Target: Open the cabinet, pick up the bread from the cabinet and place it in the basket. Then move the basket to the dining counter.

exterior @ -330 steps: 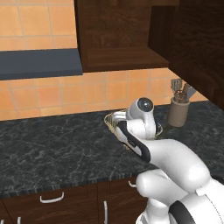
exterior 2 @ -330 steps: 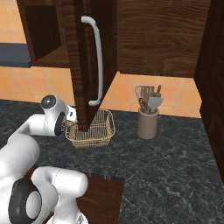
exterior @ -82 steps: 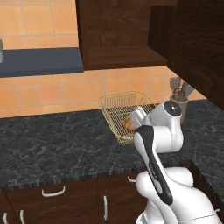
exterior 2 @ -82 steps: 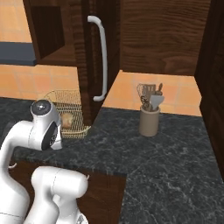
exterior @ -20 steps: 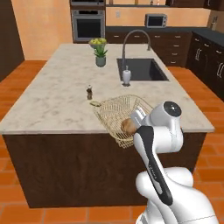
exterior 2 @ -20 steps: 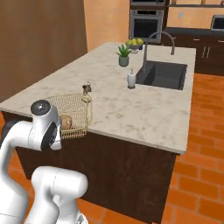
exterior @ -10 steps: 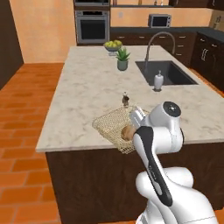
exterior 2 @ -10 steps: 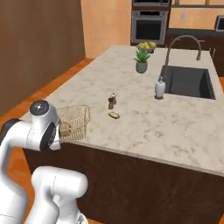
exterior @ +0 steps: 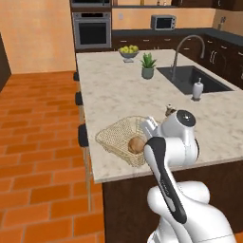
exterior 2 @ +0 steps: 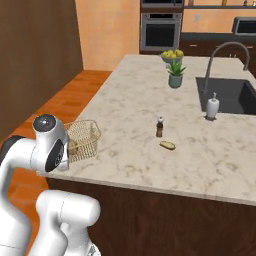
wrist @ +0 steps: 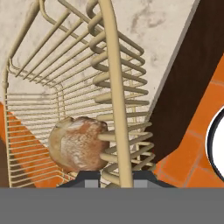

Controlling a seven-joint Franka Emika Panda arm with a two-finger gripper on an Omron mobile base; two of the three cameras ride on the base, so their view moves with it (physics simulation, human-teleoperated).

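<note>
The wire basket (exterior: 117,139) is at the near corner of the dining counter (exterior: 114,90), part of it jutting past the edge over the orange floor. The bread (exterior: 136,144) lies inside it, close to the held side. My gripper (wrist: 117,177) is shut on the basket's rim (wrist: 114,87), the rim wire passing between the two fingertips. In the hand view the bread (wrist: 76,144) rests against the mesh just left of that rim. In the right base view the basket (exterior 2: 84,137) sticks out beside my arm. The cabinet is out of view.
On the counter stand a small bottle (exterior 2: 159,127), a bit of food (exterior 2: 167,145), a soap dispenser (exterior 2: 213,107), a potted plant (exterior 2: 175,73) and a fruit bowl (exterior: 127,51). The sink (exterior: 190,78) lies at the far right. Black stools (exterior: 83,135) line the left side.
The whole scene has shifted because the base drove along the island. The basket, still in my shut gripper with the bread inside, now sits over the counter's near corner.
</note>
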